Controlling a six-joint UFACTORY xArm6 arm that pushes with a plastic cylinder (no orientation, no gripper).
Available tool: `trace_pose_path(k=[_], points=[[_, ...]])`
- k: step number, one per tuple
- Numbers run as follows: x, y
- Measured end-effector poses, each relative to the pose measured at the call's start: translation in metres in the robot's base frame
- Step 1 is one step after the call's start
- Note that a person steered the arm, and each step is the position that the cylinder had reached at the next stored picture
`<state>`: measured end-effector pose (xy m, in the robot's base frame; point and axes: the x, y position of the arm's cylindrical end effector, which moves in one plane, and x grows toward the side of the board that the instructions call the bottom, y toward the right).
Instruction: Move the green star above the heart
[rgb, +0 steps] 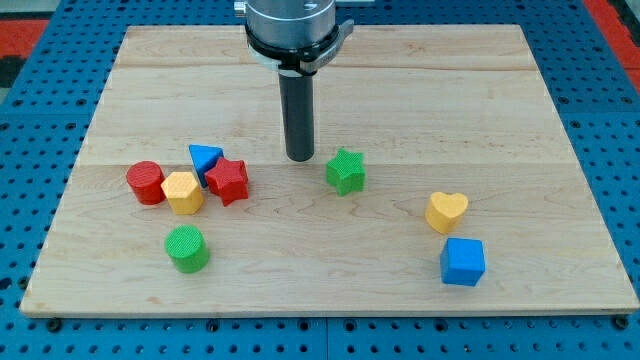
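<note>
The green star (345, 171) lies near the middle of the wooden board. The yellow heart (446, 212) lies to its lower right, toward the view's right, with a gap between them. My tip (299, 158) stands on the board just left of the green star and slightly above it, close to it but apart from it. The dark rod rises from the tip to the arm's mount at the view's top.
A blue cube (462, 262) sits just below the heart. At the view's left lie a red cylinder (146, 183), a yellow hexagon (183, 193), a blue triangle (205, 159) and a red star (229, 181), clustered. A green cylinder (187, 249) lies below them. The wooden board (500, 90) rests on a blue pegboard.
</note>
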<state>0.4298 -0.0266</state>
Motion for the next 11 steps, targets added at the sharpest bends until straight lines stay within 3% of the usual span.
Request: trace_pose_path(k=[3, 4, 5, 6, 7, 8, 11], points=[[0.011, -0.011], [0.056, -0.010], [0.073, 0.032], [0.042, 0.042], [0.026, 0.004], [0.011, 0.031], [0.019, 0.130]])
